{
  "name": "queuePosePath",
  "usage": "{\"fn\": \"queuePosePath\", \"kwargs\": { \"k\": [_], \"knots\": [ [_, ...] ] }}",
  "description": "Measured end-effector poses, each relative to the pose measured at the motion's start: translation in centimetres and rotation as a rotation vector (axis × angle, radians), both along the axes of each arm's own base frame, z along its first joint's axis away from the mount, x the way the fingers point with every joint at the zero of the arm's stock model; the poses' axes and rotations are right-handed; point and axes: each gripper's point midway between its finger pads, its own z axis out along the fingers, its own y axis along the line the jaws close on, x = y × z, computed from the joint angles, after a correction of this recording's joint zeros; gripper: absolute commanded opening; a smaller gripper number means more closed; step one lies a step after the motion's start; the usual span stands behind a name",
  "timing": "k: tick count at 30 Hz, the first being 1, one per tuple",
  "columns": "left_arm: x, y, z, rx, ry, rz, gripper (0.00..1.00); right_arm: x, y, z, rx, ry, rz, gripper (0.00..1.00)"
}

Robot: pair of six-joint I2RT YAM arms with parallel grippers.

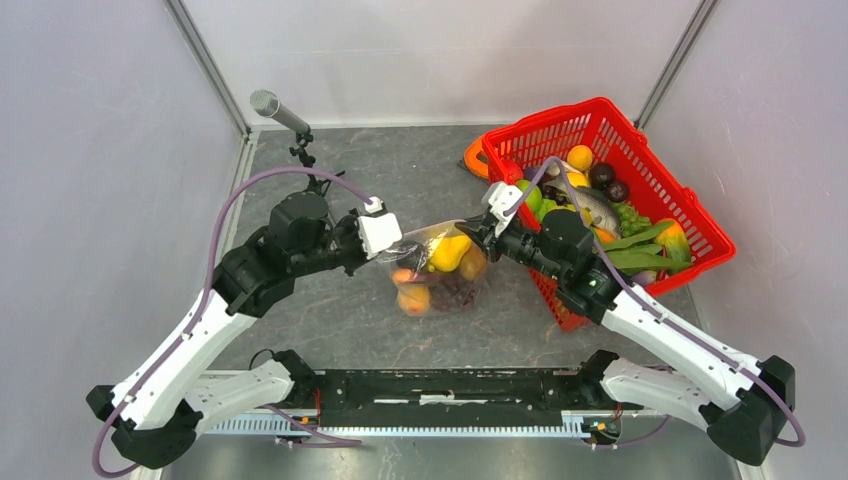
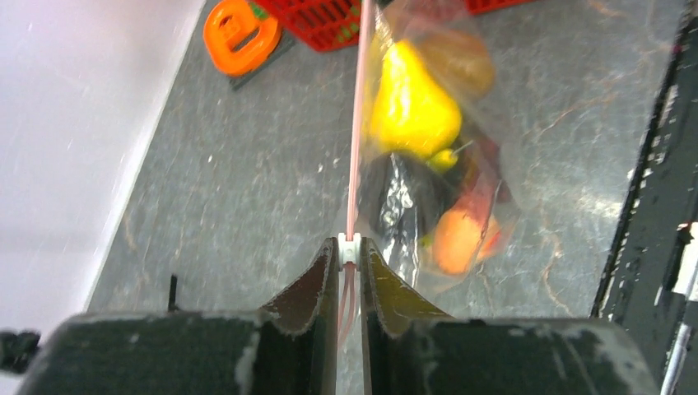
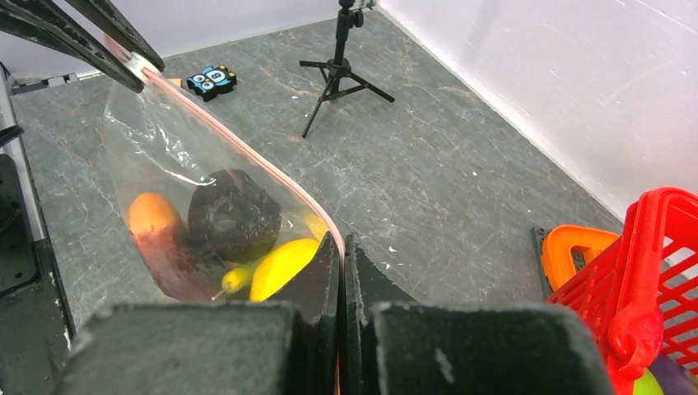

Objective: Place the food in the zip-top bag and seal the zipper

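- The zipper [image 2: 356, 123] is pinched in two places: its white slider by the closed left jaws, one end by the right jaws.
- The zip-top bag [image 1: 440, 262] is hung between them over the table [image 1: 400, 160], food [image 3: 233, 216] inside.
- Thin, slippery film: the strip should be kept taut and pulled shut with the slider.

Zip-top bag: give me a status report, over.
Left gripper and right gripper both shut on zipper, left on the slider, right on one end. Zip-top bag held between them, food inside. Nothing blocking the zipper.

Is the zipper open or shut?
Looks shut: the zipper runs as one thin line between the left gripper and right gripper, no gap showing. Fully sealed: cannot tell.
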Motion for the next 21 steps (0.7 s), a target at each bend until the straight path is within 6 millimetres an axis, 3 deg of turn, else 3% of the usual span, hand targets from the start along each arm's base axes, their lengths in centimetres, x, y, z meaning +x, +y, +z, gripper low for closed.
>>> {"fn": "queuePosePath", "kwargs": {
  "k": [6, 16, 19, 20, 21],
  "knots": [
    [0.8, 1.9, -1.0, 0.07, 0.002, 0.098, 0.02, 0.3, -0.2, -0.1, 0.014, 0.004, -0.023, 0.0],
    [0.9, 4.1, -1.0, 0.1, -0.029, 0.18, 0.04, 0.5, -0.3, 0.0, 0.029, 0.019, -0.041, 0.0],
    [1.0, 4.3, -1.1, 0.107, -0.033, 0.194, 0.1, 0.6, -0.2, -0.1, 0.032, 0.02, -0.041, 0.0],
    [1.1, 4.5, -1.3, 0.112, -0.033, 0.201, 0.16, 0.6, -0.1, -0.1, 0.034, 0.023, -0.039, 0.0],
    [1.2, 4.5, -1.3, 0.115, -0.033, 0.205, 0.38, 0.6, -0.1, -0.1, 0.035, 0.024, -0.038, 0.0]
  ]
}}
